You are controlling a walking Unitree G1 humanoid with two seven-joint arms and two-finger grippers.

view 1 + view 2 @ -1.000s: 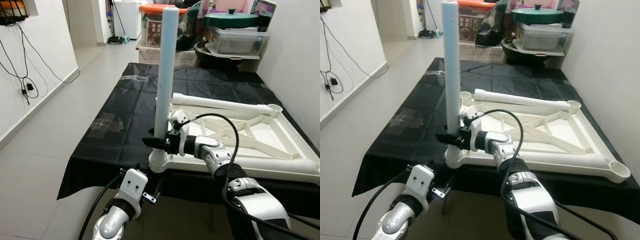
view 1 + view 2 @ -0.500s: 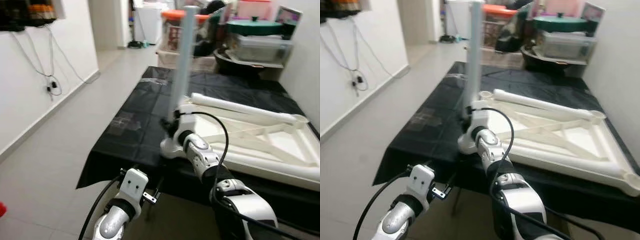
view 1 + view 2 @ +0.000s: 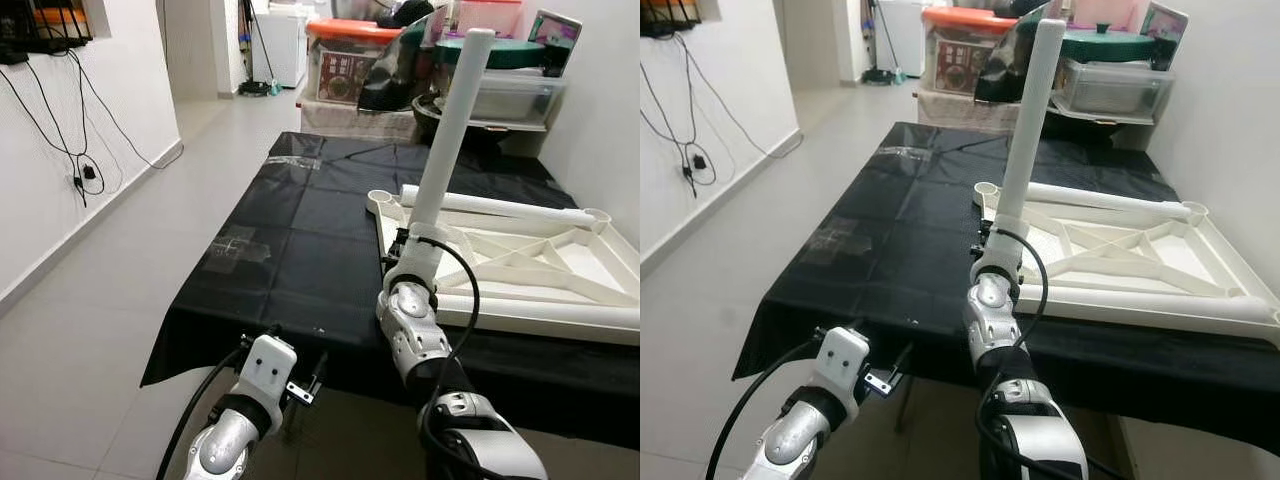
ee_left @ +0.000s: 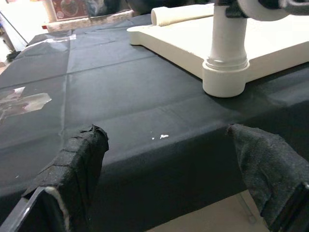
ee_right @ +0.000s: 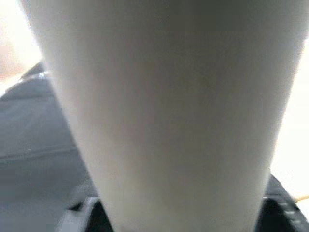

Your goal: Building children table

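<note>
Upturned on the black-draped tabletop [image 3: 290,250]: the white plastic children's table frame [image 3: 520,265], underside up, ribs and corner sockets showing, one loose leg [image 3: 500,207] lying along its far edge. Standing in the near corner socket [image 4: 224,79], seen in the left wrist view: a pale leg tube [image 3: 448,125], leaning a little off vertical toward the frame's far side in the head views. Right pincer [image 3: 408,243] low on that tube just above the socket, apparently pinching it, the right wrist view showing the tube's white surface close between the dark finger edges. Left pincer [image 4: 178,164] spread wide and holding nothing, hovering below and in front of the tabletop's near edge, fabric-covered fingertips [image 4: 79,157] well apart with the socket beyond the right-hand one as seen from that wrist. Step in hand, as a judgement: seating the leg fully in its corner. To do it well: bring the tube square to the frame before pressing, since a tilted tube tends to bind against the socket wall; keep the grip low, near the collar, for control of the base; press straight down along the tube's axis rather than sideways, because the frame lies unsecured on slippery cloth and could slide toward the edge. Worth considering: bracing the frame corner with the idle left pincer. Storage bins and a lidded pot [image 3: 490,45] beyond the tabletop's far end.
</note>
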